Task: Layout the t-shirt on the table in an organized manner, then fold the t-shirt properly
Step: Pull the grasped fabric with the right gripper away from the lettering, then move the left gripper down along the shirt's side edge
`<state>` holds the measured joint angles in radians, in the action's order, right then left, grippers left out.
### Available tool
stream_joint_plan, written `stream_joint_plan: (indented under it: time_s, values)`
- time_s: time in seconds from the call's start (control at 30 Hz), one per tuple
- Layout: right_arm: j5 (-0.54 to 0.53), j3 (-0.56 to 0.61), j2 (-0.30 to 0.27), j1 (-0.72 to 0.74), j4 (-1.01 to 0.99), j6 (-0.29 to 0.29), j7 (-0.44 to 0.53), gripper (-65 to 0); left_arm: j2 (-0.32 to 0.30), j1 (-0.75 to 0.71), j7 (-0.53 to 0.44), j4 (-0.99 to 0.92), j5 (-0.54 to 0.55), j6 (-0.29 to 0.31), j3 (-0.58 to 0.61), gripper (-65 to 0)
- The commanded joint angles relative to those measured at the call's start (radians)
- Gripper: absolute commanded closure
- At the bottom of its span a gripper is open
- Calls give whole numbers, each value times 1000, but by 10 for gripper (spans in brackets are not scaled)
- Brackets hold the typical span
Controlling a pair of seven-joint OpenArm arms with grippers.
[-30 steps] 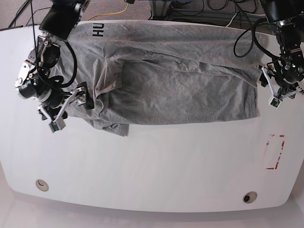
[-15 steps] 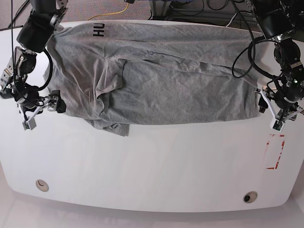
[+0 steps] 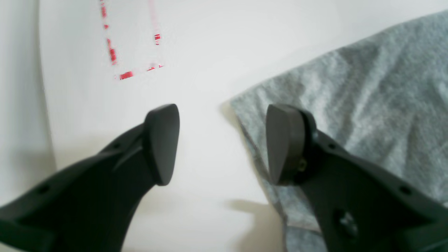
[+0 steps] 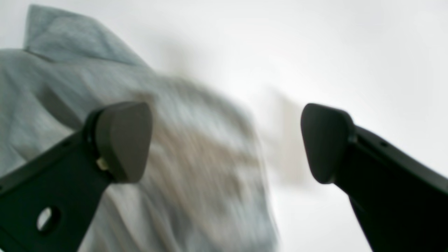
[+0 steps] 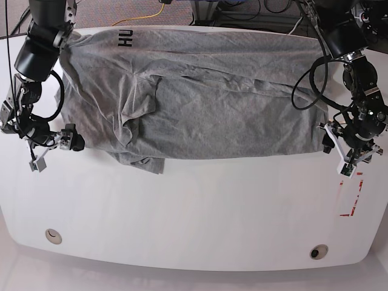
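Observation:
The grey t-shirt (image 5: pixel 206 103) lies wrinkled across the far half of the white table (image 5: pixel 194 206), with black lettering (image 5: pixel 125 38) at its far left and a bunched fold (image 5: pixel 136 121) on the left. My left gripper (image 5: pixel 337 153) stands open at the shirt's near right corner. In the left wrist view that corner (image 3: pixel 245 105) lies between the fingers of the left gripper (image 3: pixel 222 143), close to the right one, ungripped. My right gripper (image 5: pixel 56 151) is wide open at the shirt's left edge. In the right wrist view, blurred t-shirt fabric (image 4: pixel 70 80) lies under the right gripper (image 4: pixel 225 140).
A red rectangular outline (image 5: pixel 351 194) is marked near the table's right edge, just in front of the left gripper, and shows as the red outline (image 3: pixel 133 42) in the left wrist view. Two round holes (image 5: pixel 54 236) (image 5: pixel 318 251) sit near the front edge. Cables (image 5: pixel 157 11) run behind the table.
The right arm swung left off the bunched sleeve area to the shirt's left edge. The left arm moved down the shirt's right side to its near corner. The shirt's left side lies as before.

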<state>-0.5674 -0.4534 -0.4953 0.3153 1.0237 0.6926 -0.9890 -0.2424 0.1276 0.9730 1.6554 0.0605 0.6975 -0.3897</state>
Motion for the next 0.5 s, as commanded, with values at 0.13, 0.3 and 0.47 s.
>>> stream_joint_plan:
  time_s: [0.13,0.3,0.47]
  values:
    - [-12,34,-30,58,-98,6,48,-650,-8,13,-16,15,11,1,7,-367]
    - [-12,46,-29,55,-122,6,83,-650,-8,11,-16,16,11,1,5,-367]
    - [-12,46,-27,55,-159,6,89,-650,-10,11,-16,16,11,1,2,-367]
